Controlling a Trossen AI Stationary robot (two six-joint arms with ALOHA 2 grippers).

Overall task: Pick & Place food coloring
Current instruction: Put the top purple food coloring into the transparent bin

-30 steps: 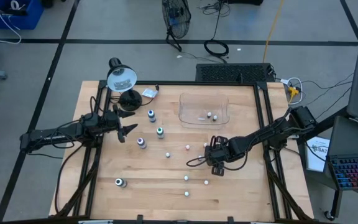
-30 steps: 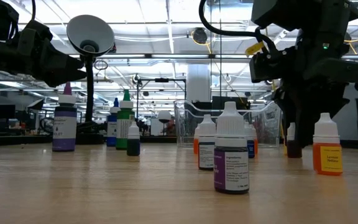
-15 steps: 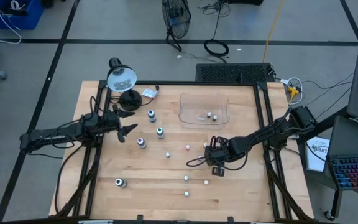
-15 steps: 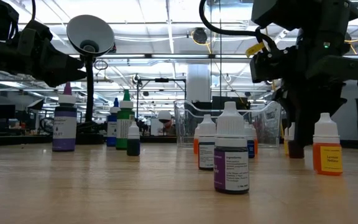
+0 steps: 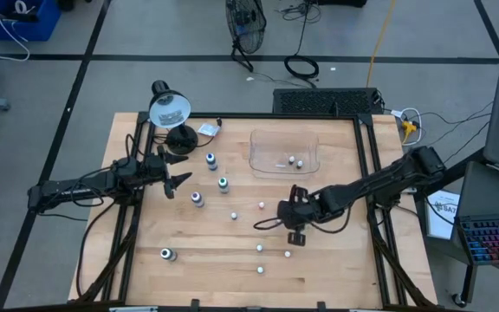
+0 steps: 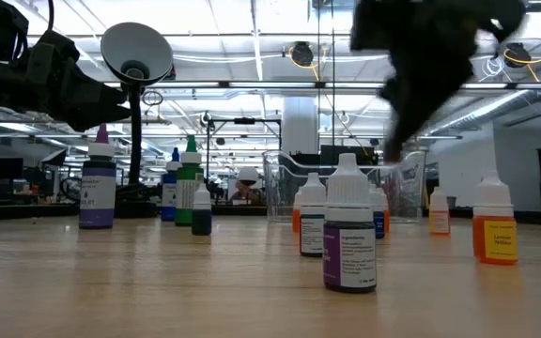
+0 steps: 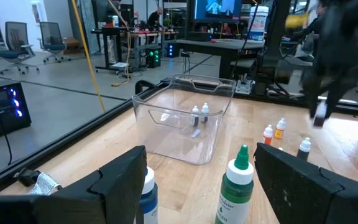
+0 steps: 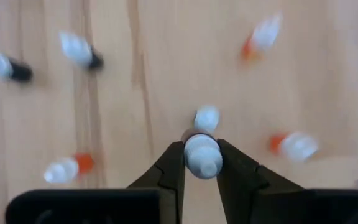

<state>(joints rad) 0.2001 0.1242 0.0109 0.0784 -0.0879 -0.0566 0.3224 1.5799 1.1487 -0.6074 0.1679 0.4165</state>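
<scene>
Several tiny food coloring bottles stand upright on the wooden table (image 5: 336, 269), among them a green-topped one (image 5: 223, 184), a blue-topped one (image 5: 210, 160) and small white-capped ones (image 5: 260, 248). Two more stand in the clear tray (image 5: 284, 137). My right gripper (image 8: 202, 163) hangs over the middle of the table (image 5: 288, 211), shut on one small white-capped bottle (image 8: 202, 154). My left gripper (image 5: 173, 171) waits open above the table's left part, with the green-topped bottle (image 7: 236, 186) in front of it. My right gripper pinches the small bottle just below its white cap (image 8: 202, 149) between its two fingers. The fingers (image 8: 173, 165) come from above and point down. The bottle stands upright in the hold, lifted clear of the table, above another white-capped bottle (image 8: 207, 118).
A black desk lamp (image 5: 170, 111) stands at the table's far left corner. Black frame rails (image 5: 366, 165) run along the table's left and right sides. In the low view, near bottles (image 6: 349, 225) and an orange one (image 6: 495, 225) stand toward the front.
My right gripper has risen from the table and gone a little toward the left edge, taking with it a small dark-bodied bottle that stood there. That bottle is now lifted clear. An orange bottle behind it has come into view.
</scene>
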